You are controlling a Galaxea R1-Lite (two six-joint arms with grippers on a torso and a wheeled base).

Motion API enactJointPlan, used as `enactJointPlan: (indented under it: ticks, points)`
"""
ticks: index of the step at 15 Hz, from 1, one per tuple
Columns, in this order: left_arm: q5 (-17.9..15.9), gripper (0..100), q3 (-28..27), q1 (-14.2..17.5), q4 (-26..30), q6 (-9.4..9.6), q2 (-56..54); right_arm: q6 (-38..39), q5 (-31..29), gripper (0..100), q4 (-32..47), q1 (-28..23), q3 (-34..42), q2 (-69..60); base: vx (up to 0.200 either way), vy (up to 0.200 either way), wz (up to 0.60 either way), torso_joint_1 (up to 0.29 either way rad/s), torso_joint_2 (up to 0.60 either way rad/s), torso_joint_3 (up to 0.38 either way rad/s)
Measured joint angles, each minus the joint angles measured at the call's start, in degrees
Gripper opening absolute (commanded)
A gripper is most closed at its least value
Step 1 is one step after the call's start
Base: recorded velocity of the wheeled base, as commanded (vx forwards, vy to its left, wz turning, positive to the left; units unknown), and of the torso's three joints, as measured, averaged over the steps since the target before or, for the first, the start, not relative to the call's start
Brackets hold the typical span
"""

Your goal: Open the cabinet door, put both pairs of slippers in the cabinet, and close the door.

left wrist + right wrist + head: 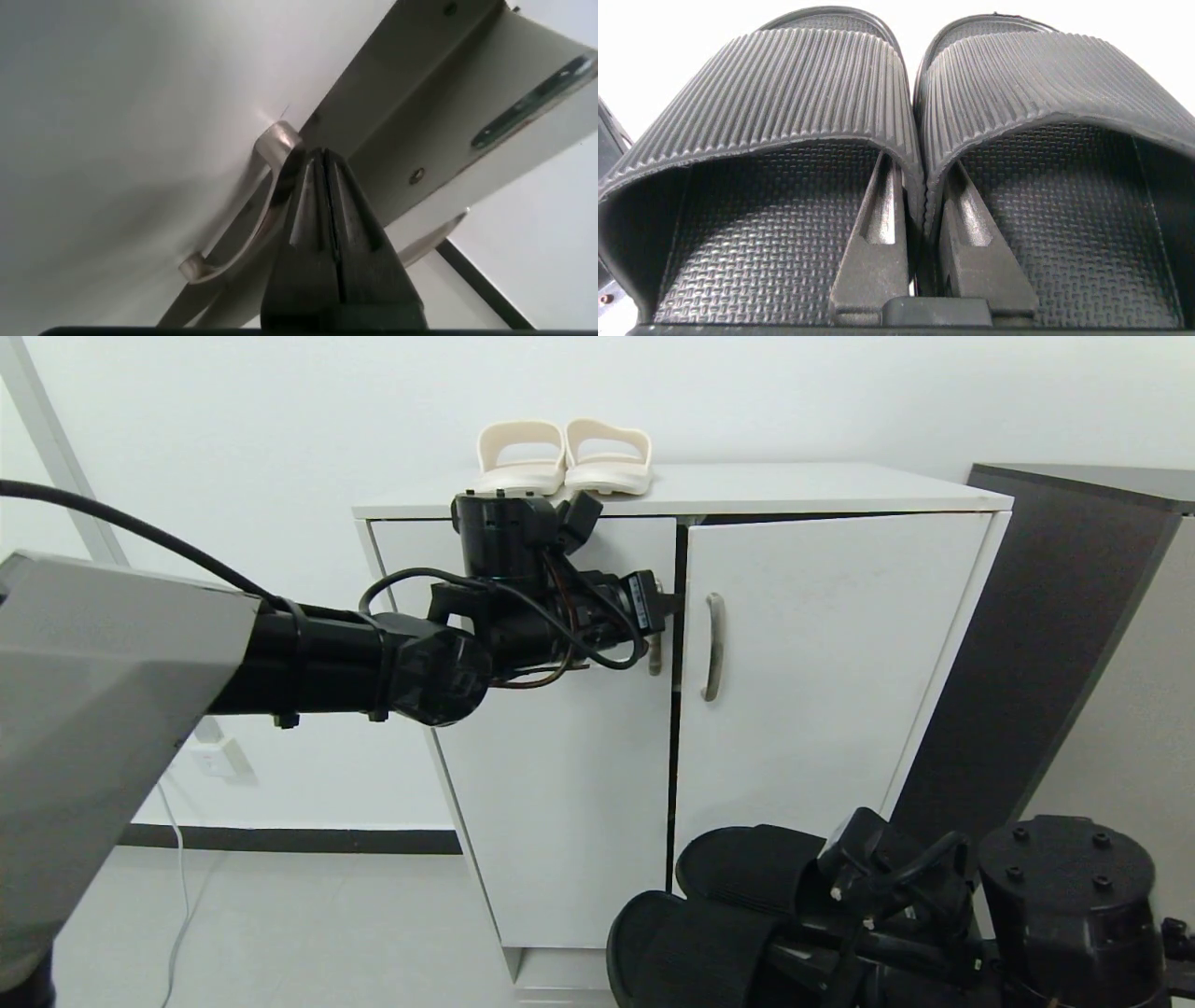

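Two doors front the white cabinet (560,803), which I take as my reference. At the gap between its doors I find the left gripper (324,163), fingers pressed together with nothing between them and the tip past the left door's handle. On the cabinet's top, above the left door, the cream pair of slippers (565,457) rests side by side. Low before the cabinet's right door, the right gripper (922,182) is clamped on the black pair of slippers (813,112), one finger inside each, pinching their adjoining walls.
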Motion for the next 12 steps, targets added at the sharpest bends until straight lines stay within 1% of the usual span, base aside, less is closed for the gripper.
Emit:
enactJointPlan:
  ticks: [1,4,7,10,12]
  points:
    - [0.0,0,-0.2,0.0,0.0,0.0,0.3,0.0,0.0,0,0.0,0.1,0.0,0.0,0.0,0.0,0.0,0.0,0.0,0.0]
    - [0.0,0,-0.3,-0.2,-0.4,0.07,1.0,0.0,0.0,0,0.0,0.2,0.0,0.1,-0.2,0.0,0.0,0.001,0.0,0.002]
    - [0.1,0,1.4,-1.6,-0.7,0.49,0.8,0.0,0.0,0,0.0,1.0,0.2,0.2,-0.2,0.0,0.0,0.001,0.0,0.002]
    - [0.2,0,6.8,-5.9,-5.1,1.56,-1.2,0.0,-0.1,0,0.1,1.5,0.6,0.2,-0.2,0.0,0.0,-0.001,0.0,0.002]
    - [0.2,0,10.1,-10.5,-6.5,3.23,-3.1,0.0,0.0,0,0.0,2.0,0.7,0.2,-0.2,0.0,0.0,0.0,0.0,0.005]
